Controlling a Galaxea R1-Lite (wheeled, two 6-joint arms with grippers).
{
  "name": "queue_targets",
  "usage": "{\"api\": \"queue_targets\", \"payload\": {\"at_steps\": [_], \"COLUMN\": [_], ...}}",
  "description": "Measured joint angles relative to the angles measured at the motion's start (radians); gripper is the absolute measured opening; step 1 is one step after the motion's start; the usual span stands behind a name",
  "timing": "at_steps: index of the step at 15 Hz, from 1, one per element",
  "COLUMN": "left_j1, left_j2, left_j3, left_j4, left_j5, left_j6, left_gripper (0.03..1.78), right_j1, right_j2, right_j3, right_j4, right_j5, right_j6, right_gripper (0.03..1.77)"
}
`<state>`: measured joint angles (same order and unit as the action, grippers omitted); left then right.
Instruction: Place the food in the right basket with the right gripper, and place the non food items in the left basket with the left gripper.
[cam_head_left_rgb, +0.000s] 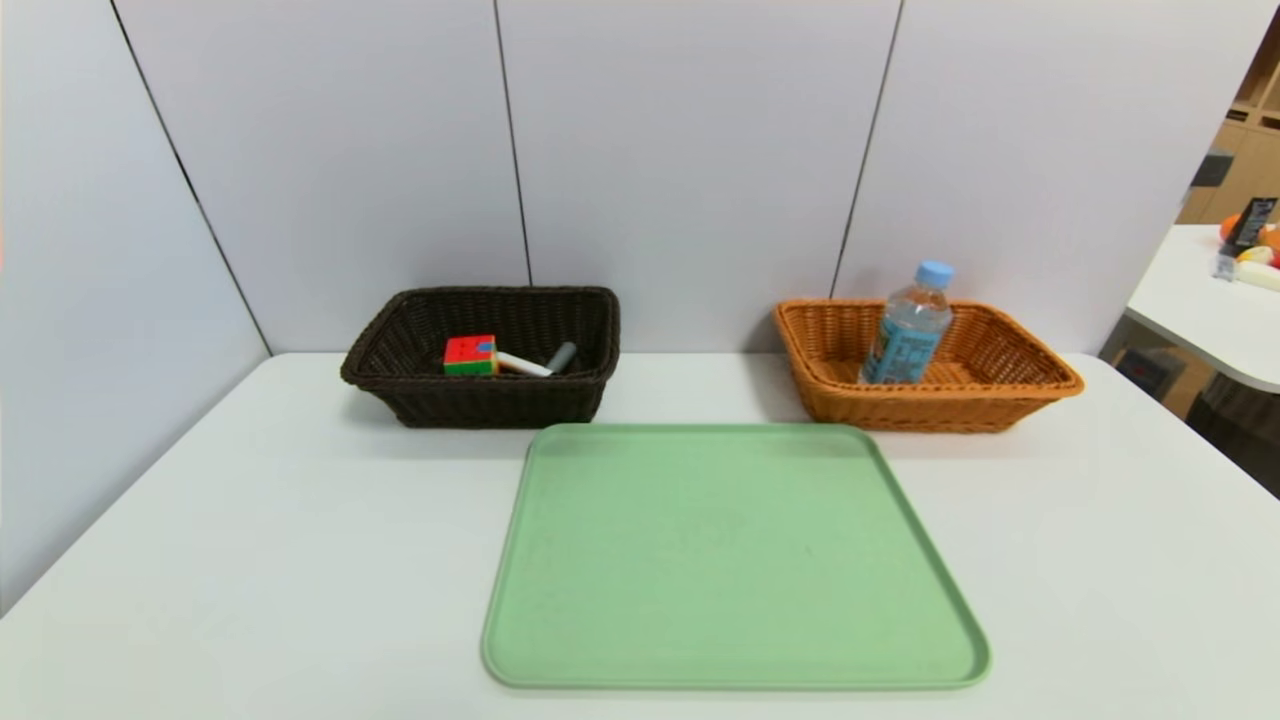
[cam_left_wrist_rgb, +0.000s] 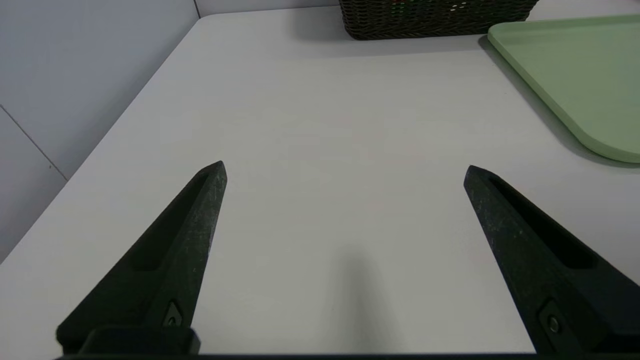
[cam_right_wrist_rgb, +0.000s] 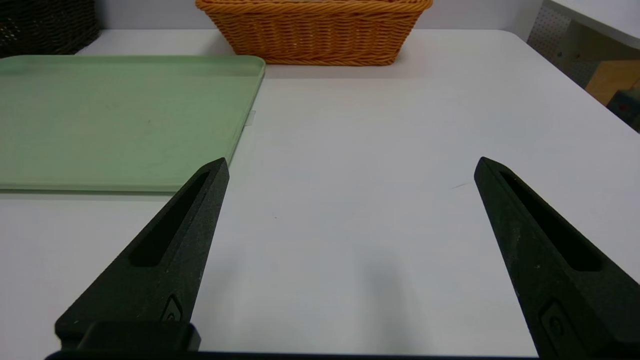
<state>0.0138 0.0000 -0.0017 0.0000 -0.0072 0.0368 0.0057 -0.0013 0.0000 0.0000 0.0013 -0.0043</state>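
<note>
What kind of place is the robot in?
Maybe a robot practice room: plain white panels stand behind a white table, with a green tray and two baskets set out neatly. Another table stands off to the right.

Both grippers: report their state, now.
Left gripper: open, empty, above the table.
Right gripper: open, empty, above the table.

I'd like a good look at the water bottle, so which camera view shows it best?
The head view: it shows the bottle leaning in the orange-tan basket, its blue cap and label visible. The right wrist view shows only that basket's outside, with no bottle visible. The left wrist view shows neither.
</note>
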Motion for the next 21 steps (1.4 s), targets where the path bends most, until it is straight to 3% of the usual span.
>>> {"api": "queue_targets", "payload": {"at_steps": [21], "left_j1": [0.0], "left_j2": [0.0], "left_j3": [0.0], "left_j4": [0.0], "left_j5": [0.0], "left_j6": [0.0], "left_gripper": [1.69], "right_j1": [0.0], "right_j2": [0.0], "right_j3": [0.0], "right_j4": [0.0], "right_j5": [-0.001], "right_j6": [0.009], "right_gripper": [1.69]}}
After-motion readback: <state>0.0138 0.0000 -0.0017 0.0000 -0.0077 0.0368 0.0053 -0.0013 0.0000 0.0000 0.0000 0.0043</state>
